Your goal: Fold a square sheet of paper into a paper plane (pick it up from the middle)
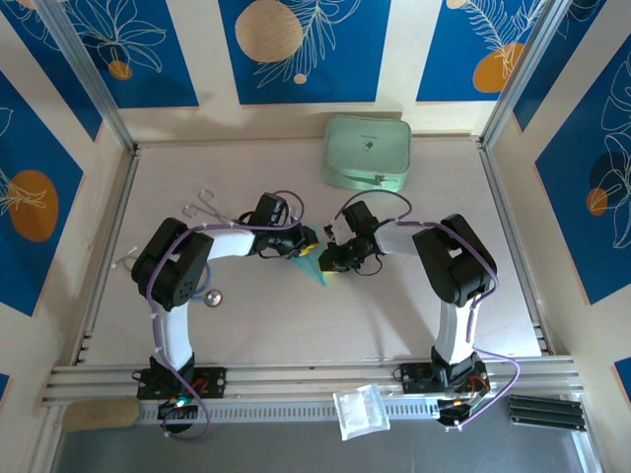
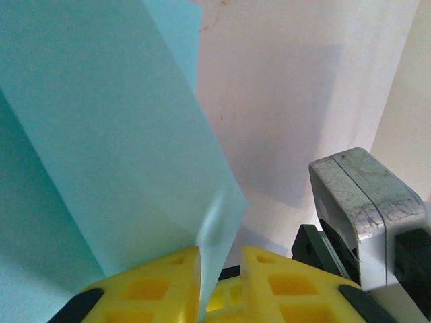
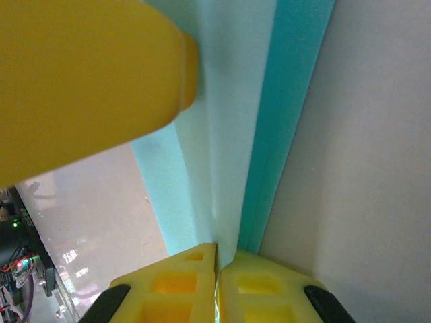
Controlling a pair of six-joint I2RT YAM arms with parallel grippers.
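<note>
White arm links with bulky black joint housings, purple cables looped alongside. Left hand and right hand with yellow, hollow-celled fingertips.

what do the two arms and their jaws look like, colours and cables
Both arms, the left arm and right arm, have white link shells with bulky black joint housings and black bases bolted to the aluminium rail. A thin purple cable loops along each arm. The jaws end in bright yellow plastic fingers with moulded square pockets, mounted on black carriers.
</note>
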